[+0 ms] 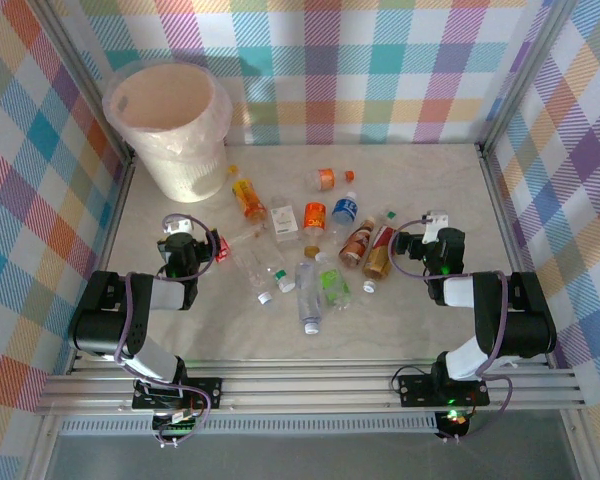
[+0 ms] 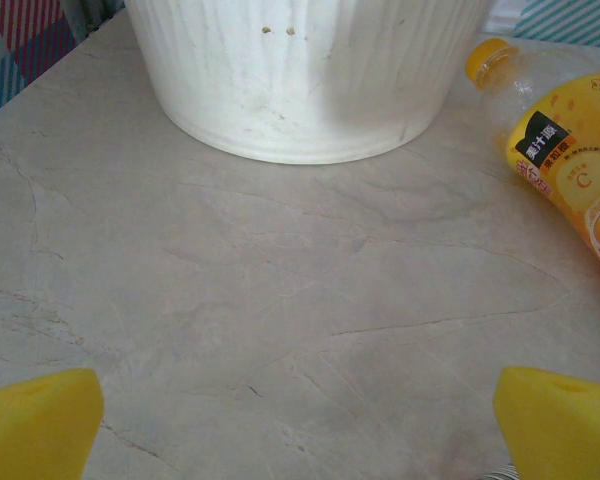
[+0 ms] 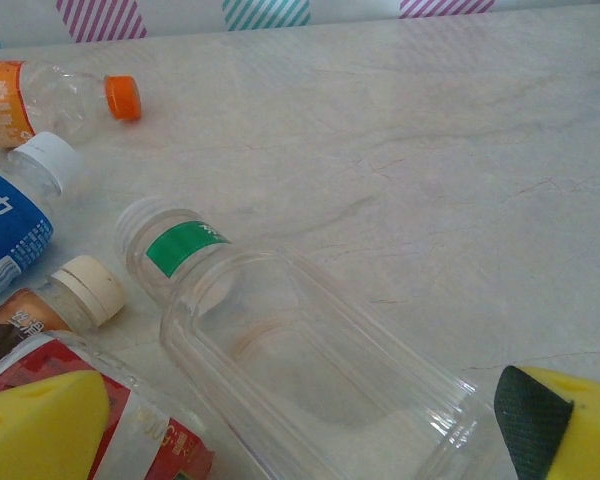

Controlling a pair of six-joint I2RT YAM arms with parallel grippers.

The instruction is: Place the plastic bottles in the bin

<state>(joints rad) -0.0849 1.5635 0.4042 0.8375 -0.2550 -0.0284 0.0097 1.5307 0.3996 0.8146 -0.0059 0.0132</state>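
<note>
We find the table [image 1: 480,310] to be a pale marbled slab carrying everything noted below.

The bin [image 1: 170,125] [image 2: 300,70] stands upright on it, bag-lined, with its mouth open upward.

The left hand [image 1: 192,248] [image 2: 300,435] sits just on the near side of the bin, facing its ribbed wall. Its yellow pads [image 2: 35,420] stand wide apart with bare table between them, and it holds nothing.

The right hand [image 1: 425,245] [image 3: 300,440] is well to the right of the bin, on the far side of the scattered bottles. Its jaws are also wide. A clear green-labelled bottle [image 3: 300,350] lies on its side between the pads, its cap pointing away from the hand. We cannot tell whether either pad touches it.

The plastic bottles [image 1: 308,295] all lie on the table outside the bin, spread to its right and on its near side.
- Closest to the bin is a yellow-labelled bottle [image 1: 248,198] [image 2: 570,170], lying just beside its base.
- Farther right of the bin are a blue-labelled bottle [image 1: 345,209] [image 3: 10,230] and an orange-capped bottle [image 1: 325,179] [image 3: 40,100].
- Farther right again, a brown-labelled bottle [image 1: 357,240] [image 3: 40,315] and a red-labelled bottle [image 1: 380,250] [image 3: 130,420] lie side by side, next to the right hand.
- Several clear bottles [image 1: 255,270] lie between the two hands, one with a green band on its neck.
</note>
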